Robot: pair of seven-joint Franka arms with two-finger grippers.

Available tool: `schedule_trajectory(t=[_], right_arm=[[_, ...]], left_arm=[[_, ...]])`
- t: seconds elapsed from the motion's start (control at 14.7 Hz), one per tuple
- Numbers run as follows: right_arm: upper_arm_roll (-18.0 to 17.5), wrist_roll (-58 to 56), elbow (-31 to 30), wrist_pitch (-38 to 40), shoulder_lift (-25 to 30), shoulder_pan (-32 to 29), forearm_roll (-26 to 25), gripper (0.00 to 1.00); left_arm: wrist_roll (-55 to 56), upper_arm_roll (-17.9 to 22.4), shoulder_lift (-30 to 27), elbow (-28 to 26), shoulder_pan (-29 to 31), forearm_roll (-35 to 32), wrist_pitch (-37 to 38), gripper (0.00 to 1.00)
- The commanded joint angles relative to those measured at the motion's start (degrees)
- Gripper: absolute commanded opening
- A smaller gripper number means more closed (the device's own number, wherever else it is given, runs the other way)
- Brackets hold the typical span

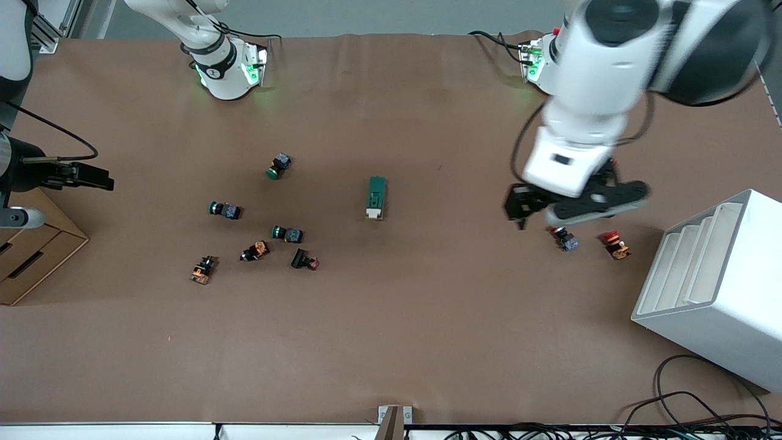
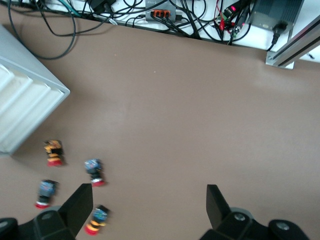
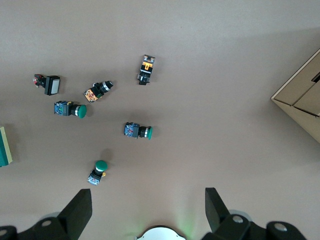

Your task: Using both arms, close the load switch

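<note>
The load switch (image 1: 377, 197) is a dark green block with a white end that points toward the front camera. It lies flat in the middle of the table, and its edge shows in the right wrist view (image 3: 4, 146). My left gripper (image 1: 574, 206) hangs in the air over red-capped push buttons toward the left arm's end, well apart from the switch. It is open and empty in its wrist view (image 2: 148, 207). My right gripper (image 1: 91, 175) is up over the table's edge at the right arm's end, above a cardboard box. It is open and empty (image 3: 148, 210).
Several green-capped and orange push buttons (image 1: 287, 233) lie between the switch and the right arm's end. Red-capped buttons (image 1: 616, 244) lie beside a white rack (image 1: 715, 287). The cardboard box (image 1: 30, 256) sits at the right arm's end. Cables (image 1: 702, 409) run along the near edge.
</note>
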State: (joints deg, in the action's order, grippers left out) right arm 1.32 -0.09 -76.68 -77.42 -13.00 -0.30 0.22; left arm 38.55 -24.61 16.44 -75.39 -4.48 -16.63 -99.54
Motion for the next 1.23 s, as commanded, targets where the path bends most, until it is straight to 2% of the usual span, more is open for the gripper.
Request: schedule_trajectory(t=[0.0,0.07,0.14,0.27,0.41,0.68,0.95,1.16], right_arm=[[-1.3,-0.5,-0.4,0.4,1.0,-1.3,-1.3,1.0],[-1.3,-0.5,-0.4,0.4,1.0,-1.3,-1.5,1.0],[-1.3,-0.5,-0.4,0.3,1.0,-1.3,-1.5,1.0],[-1.3,-0.5,-0.3,0.5,1.0,-1.3,-1.4,1.0],[-1.2,-0.4,-0.3,1.2,0.9,-1.3,-1.4,1.0],[-1.1,-0.2,2.5,2.1,0.6,-1.6,-0.9,1.0],[-1.1,0.2,2.6,2.0,0.5,-1.6,-1.2,1.0],[-1.0,-0.1,2.6,2.4,1.0,-1.5,-1.3,1.0]], left_arm=[[-12.8,8.4,-6.7,-1.9,1.3,8.5,2.8,1.0],[-17.6,12.4,-8.5,-2.0,1.1,13.1,3.2,1.0],[-22.0,14.7,-9.8,-2.2,1.1,15.6,4.7,1.0],[-27.2,19.1,-12.0,-2.2,1.0,16.5,8.6,1.0],[-32.0,21.1,-13.1,-2.2,1.0,16.5,12.1,1.0],[-35.1,21.3,-14.9,-3.4,1.2,15.8,16.6,1.0],[-35.4,21.1,-20.3,-9.4,1.4,16.0,17.0,1.0],[-35.6,21.2,-21.2,-10.1,1.5,16.0,17.3,1.0]])
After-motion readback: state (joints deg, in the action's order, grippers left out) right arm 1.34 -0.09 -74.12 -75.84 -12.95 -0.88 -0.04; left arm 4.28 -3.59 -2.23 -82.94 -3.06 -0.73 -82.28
